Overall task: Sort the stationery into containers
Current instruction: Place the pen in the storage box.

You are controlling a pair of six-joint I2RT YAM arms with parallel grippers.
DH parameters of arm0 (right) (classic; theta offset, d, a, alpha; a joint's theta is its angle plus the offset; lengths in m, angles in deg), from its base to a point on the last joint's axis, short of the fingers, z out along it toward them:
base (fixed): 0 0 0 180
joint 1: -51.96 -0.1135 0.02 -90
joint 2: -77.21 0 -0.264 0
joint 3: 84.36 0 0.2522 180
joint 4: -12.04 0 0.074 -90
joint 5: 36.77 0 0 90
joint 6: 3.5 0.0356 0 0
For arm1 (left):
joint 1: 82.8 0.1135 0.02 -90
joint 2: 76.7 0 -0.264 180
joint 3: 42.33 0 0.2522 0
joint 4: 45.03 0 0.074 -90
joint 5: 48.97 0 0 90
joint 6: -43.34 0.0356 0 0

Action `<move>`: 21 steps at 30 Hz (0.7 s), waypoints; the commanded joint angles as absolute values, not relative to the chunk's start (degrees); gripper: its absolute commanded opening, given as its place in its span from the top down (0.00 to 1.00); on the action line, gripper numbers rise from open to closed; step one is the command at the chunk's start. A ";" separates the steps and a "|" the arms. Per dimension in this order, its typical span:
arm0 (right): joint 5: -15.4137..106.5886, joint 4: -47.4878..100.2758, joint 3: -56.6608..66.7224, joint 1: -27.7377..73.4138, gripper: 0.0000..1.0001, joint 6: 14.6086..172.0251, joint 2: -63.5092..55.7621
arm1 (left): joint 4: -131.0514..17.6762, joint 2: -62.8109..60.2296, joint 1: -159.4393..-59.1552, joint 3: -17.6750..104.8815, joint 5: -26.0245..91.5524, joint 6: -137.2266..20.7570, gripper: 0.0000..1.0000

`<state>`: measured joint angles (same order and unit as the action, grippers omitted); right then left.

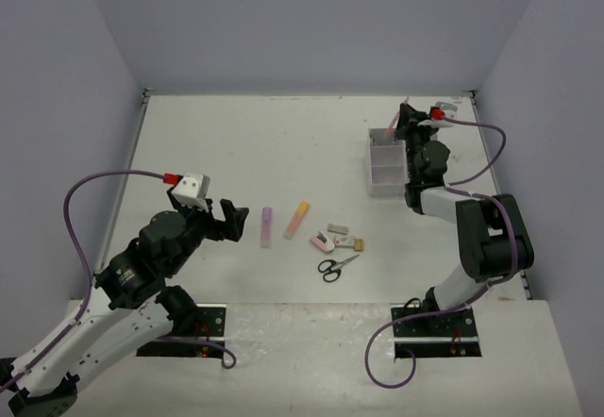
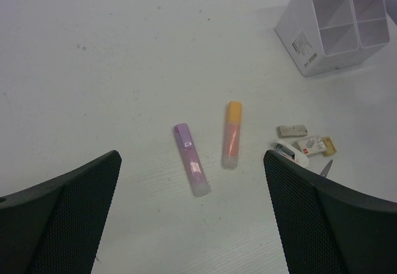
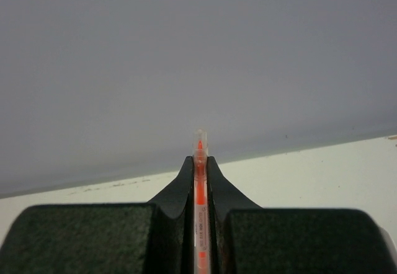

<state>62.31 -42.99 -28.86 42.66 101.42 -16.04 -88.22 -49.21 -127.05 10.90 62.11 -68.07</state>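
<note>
A lilac highlighter (image 1: 267, 226) (image 2: 191, 159) and an orange highlighter (image 1: 297, 219) (image 2: 231, 134) lie side by side on the table. To their right are small erasers (image 1: 338, 238) (image 2: 304, 144) and black-handled scissors (image 1: 335, 266). My left gripper (image 1: 226, 221) (image 2: 191, 154) is open, raised and just left of the lilac highlighter, holding nothing. The white divided container (image 1: 387, 162) (image 2: 335, 23) stands at the far right. My right gripper (image 1: 404, 120) (image 3: 200, 162) hangs over its far end, shut on a pink-red pen (image 3: 200, 190) that points upward.
Grey walls close in the table at the back and both sides. The right arm (image 1: 481, 238) curves along the right edge. A pen stands in one far compartment of the container in the left wrist view.
</note>
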 commanded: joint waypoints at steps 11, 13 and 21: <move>57.25 -43.21 -29.48 42.08 0.10 102.49 -10.75 | -86.12 -49.63 -126.74 10.28 62.01 -66.86 0.00; 59.31 -34.63 -28.24 40.77 0.06 102.09 -5.62 | -86.50 -49.44 -126.75 10.46 62.97 -67.07 0.00; 70.71 18.65 -17.04 25.94 0.01 104.42 19.55 | -87.27 -48.48 -126.74 10.72 65.39 -68.10 0.00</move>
